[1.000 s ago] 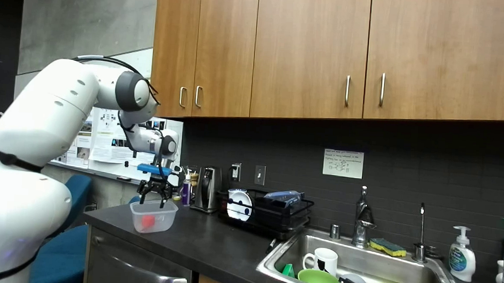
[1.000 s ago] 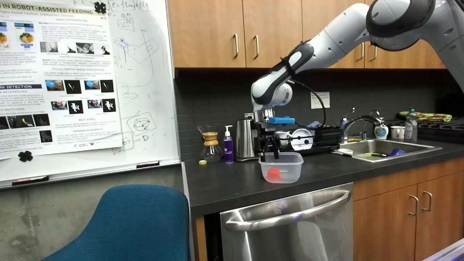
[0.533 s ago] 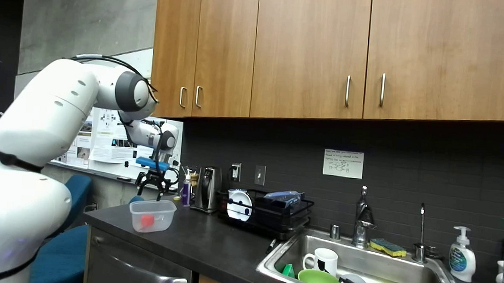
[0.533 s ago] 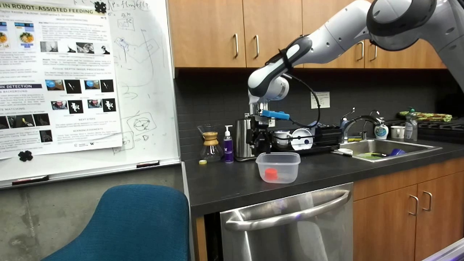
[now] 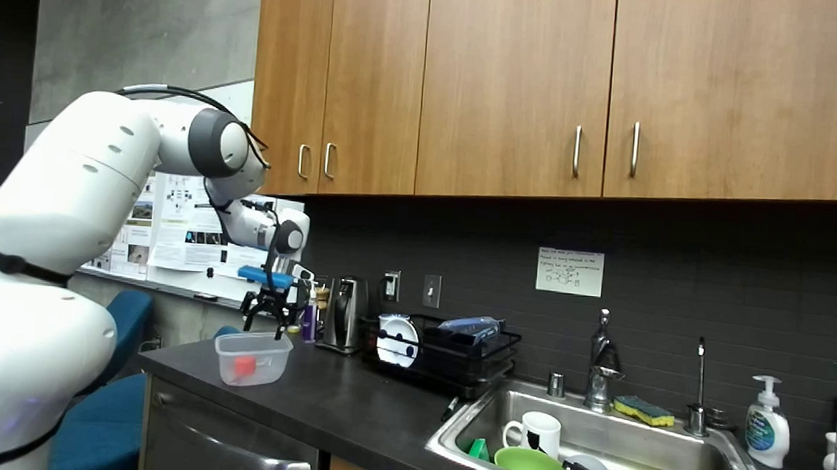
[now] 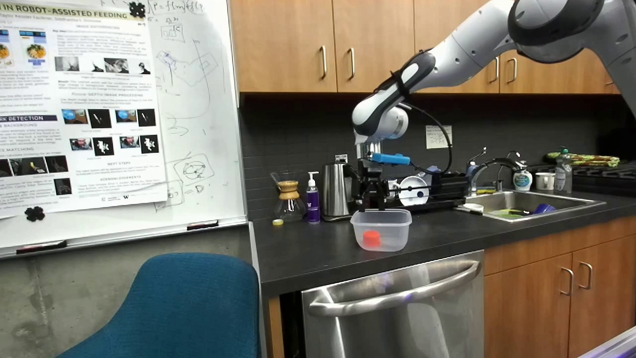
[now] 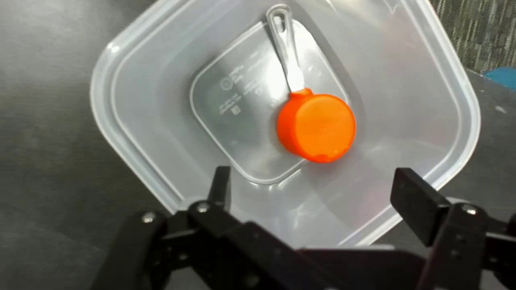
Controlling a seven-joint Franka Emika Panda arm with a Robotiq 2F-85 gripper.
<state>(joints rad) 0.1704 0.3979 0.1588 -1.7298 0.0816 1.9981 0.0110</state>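
Note:
A clear plastic container (image 7: 161,96) stands on the dark counter, also plain as a translucent tub (image 6: 392,231) in an exterior view. Inside lies an orange measuring cup (image 7: 324,128), bottom up, its clear handle (image 7: 287,52) pointing away from my fingers in the wrist view. My gripper (image 7: 314,179) is open, with nothing held between its fingers, over the near corner of the container. In an exterior view the black gripper (image 5: 263,329) hangs at the container's back rim; whether a fingertip touches that rim I cannot tell.
Behind the gripper stand a steel kettle (image 6: 335,191), a purple pump bottle (image 6: 313,201) and a glass coffee maker (image 6: 289,206). A black dish rack (image 5: 447,369) holds dishes. The sink (image 5: 443,444) contains several dishes. Wooden cabinets (image 5: 512,89) hang above; a blue chair (image 6: 194,298) stands by the counter.
My gripper has risen out of the container and then moved to the right in both exterior views, staying open. The container, with the cup inside, has shifted slightly left.

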